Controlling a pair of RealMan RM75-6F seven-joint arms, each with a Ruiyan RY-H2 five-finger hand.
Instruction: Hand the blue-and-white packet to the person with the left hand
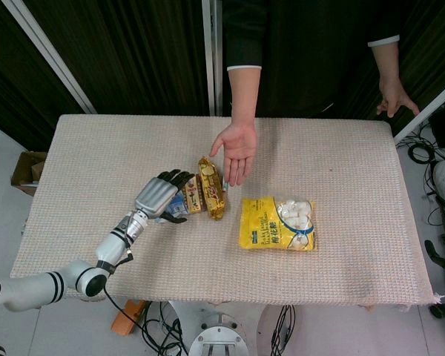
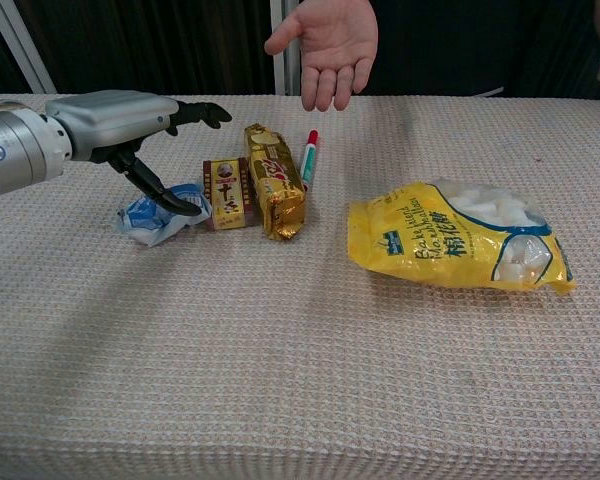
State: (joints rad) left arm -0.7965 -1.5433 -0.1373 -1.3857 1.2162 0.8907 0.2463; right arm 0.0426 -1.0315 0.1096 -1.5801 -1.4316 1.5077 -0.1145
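The blue-and-white packet (image 2: 158,217) lies crumpled on the table's woven cloth, left of a small red-and-yellow box. In the head view only a sliver of the packet (image 1: 175,208) shows under my left hand (image 1: 157,194). My left hand (image 2: 115,125) hovers just over it, fingers stretched forward and apart, and the thumb (image 2: 170,203) points down onto the packet's top edge. Nothing is gripped. The person's open palm (image 1: 237,148) waits palm-up beyond the items, also seen as the palm (image 2: 325,45) at the table's far edge. My right hand shows only at the right edge of the head view, off the table.
Right of the packet lie the red-and-yellow box (image 2: 226,193), a long gold snack packet (image 2: 275,180) and a red-capped pen (image 2: 308,160). A yellow bag of white sweets (image 2: 460,240) sits further right. The cloth-covered table (image 1: 341,163) spans both views.
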